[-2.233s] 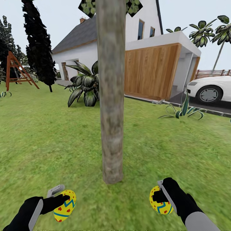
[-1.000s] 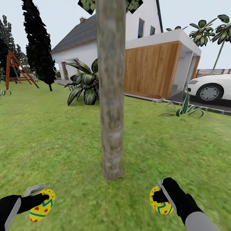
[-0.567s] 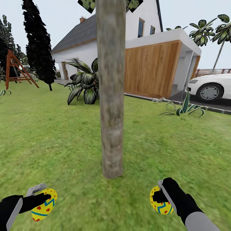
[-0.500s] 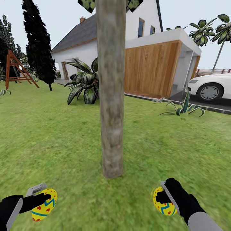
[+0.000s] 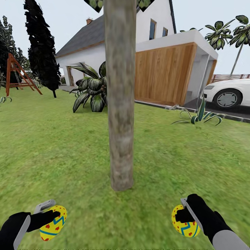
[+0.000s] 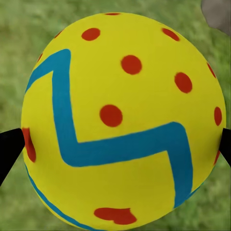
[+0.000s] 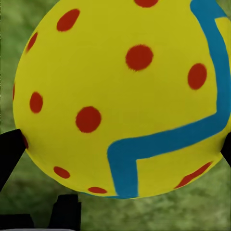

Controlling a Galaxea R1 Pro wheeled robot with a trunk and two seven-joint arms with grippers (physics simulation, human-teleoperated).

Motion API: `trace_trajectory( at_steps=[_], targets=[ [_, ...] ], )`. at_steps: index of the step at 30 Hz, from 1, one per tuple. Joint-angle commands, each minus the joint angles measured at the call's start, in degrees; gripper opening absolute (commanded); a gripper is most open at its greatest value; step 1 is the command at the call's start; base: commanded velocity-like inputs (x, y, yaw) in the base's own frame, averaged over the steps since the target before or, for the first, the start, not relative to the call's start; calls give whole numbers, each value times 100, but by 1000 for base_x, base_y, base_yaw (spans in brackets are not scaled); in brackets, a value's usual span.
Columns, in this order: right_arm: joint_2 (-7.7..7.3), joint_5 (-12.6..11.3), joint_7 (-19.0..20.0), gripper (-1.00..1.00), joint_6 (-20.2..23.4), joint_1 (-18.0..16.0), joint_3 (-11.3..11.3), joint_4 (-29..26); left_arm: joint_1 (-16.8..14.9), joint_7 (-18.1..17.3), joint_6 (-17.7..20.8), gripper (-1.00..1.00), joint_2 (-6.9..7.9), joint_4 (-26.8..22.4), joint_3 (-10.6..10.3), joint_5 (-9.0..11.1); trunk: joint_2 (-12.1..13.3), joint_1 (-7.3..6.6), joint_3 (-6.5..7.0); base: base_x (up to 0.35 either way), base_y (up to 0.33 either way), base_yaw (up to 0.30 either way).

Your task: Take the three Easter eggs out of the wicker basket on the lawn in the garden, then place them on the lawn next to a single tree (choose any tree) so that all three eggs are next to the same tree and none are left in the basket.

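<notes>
A thick grey-brown tree trunk rises from the lawn straight ahead. My left gripper is shut on a yellow Easter egg with blue zigzags and red dots, held low above the grass to the trunk's left. That egg sits large between the black fingers in the left wrist view. My right gripper is shut on a second Easter egg, to the trunk's right. The same egg shows close up over grass in the right wrist view. The wicker basket is out of view.
A white house with a wooden garage front stands behind the tree. A broad-leaved plant grows left of the trunk and a spiky one to the right. A white car is parked at right. A wooden swing frame stands far left.
The left arm swung outward to the left with its egg, then crept back right. The right gripper moved slightly right and lower with its egg. The view dipped slightly.
</notes>
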Motion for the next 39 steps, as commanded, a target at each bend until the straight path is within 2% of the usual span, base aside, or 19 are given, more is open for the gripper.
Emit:
trace_trajectory(
  at_steps=[1,6,9,27,31,39],
  targets=[
    [-1,-2,12,-100,21,-4,28,-6,-4,-8,36,-100,-3,-6,12,22,-44,22,-24,0,0,0],
    [7,4,11,-100,21,-4,28,-12,-4,-8,36,-100,-20,-4,12,21,-245,132,-114,0,0,0],
    [9,13,12,-100,21,-4,33,-14,-4,-11,36,-100,-101,0,9,21,-365,198,-168,0,0,0],
    [26,24,10,-100,21,-4,63,-14,-4,-8,36,-100,-127,2,-5,19,-1087,593,-491,0,0,0],
    [26,31,3,-100,21,-4,67,-14,-4,-8,36,-100,-190,2,-5,13,-1248,681,-563,0,0,0],
    [39,33,2,-100,21,-4,73,-10,-4,-7,36,-100,-213,2,-5,13,-1568,856,-707,0,0,0]
  ],
)
